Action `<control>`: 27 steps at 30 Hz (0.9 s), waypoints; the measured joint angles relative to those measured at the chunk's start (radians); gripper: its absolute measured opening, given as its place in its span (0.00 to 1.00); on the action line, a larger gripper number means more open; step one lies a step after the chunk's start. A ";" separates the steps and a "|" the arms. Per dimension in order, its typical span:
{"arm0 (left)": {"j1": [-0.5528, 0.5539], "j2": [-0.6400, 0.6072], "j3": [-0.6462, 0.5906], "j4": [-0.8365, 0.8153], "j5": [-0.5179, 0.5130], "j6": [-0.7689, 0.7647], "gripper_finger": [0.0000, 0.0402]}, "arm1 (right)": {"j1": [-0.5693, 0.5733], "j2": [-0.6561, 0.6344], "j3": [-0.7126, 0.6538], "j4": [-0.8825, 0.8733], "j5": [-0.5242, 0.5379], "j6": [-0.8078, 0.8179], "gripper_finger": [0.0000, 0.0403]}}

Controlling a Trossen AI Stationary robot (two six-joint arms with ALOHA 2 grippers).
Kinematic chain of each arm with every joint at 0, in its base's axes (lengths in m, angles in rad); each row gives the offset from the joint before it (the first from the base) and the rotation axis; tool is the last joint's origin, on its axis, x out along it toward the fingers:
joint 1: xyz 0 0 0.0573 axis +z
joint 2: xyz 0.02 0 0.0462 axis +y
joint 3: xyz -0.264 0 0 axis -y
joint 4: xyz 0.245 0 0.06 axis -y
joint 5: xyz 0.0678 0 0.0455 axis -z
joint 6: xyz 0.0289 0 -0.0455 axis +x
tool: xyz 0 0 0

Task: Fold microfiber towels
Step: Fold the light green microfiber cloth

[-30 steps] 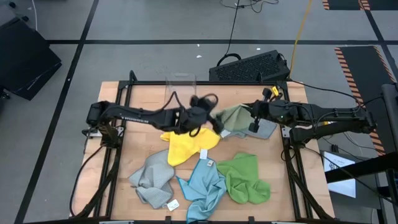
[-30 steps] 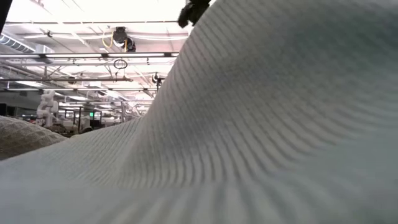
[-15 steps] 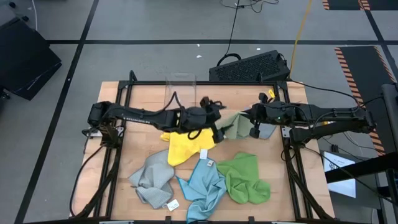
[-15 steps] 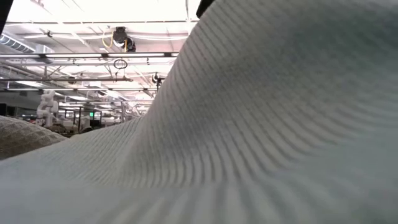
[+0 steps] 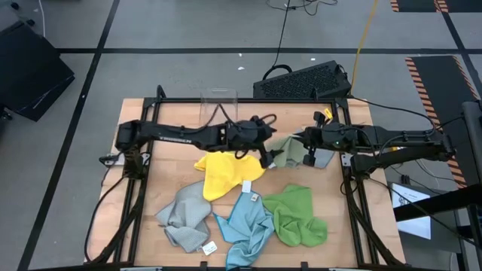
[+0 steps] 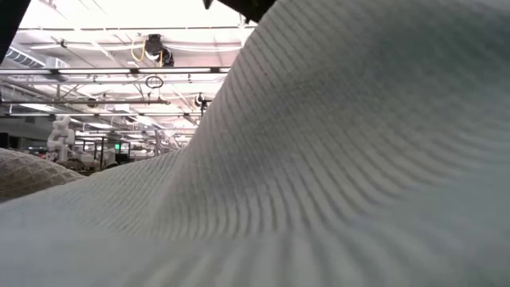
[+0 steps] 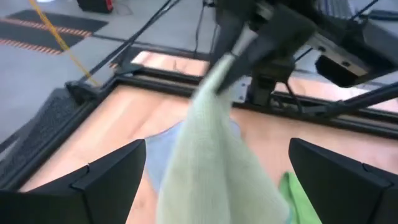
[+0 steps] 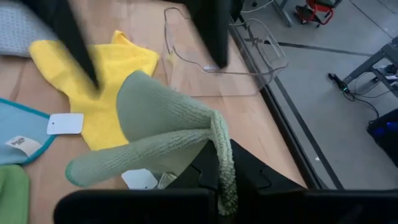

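The pale green towel [image 5: 285,153], lifted far right of the table centre, is clamped by the right gripper [image 5: 307,150]; its free corner should be taken squarely between the spread fingers of the left gripper [image 5: 265,150] before tension is applied.

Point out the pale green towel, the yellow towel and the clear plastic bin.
pale green towel [image 8: 163,121]: right wrist view, on its lifted fold.
yellow towel [image 5: 220,175]: high view, on its middle.
clear plastic bin [image 8: 264,55]: right wrist view, on its wall.

Bare wooden table [image 5: 177,135] lies open at my far left; crumpled microfiber towels [image 5: 248,218] crowd the near half.
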 joint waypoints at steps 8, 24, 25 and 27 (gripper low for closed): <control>-0.021 0.082 0.000 0.100 -0.073 -0.016 0.99 | -0.012 0.004 0.000 -0.006 0.006 0.010 0.02; -0.034 0.184 0.000 0.126 -0.291 -0.131 0.99 | -0.047 0.064 0.000 0.012 0.000 0.101 0.02; -0.034 0.184 -0.001 0.124 -0.302 -0.135 0.99 | -0.047 0.066 0.000 0.009 0.000 0.111 0.02; -0.031 0.184 0.000 0.130 -0.315 -0.149 0.99 | -0.047 0.068 0.000 0.009 0.001 0.130 0.02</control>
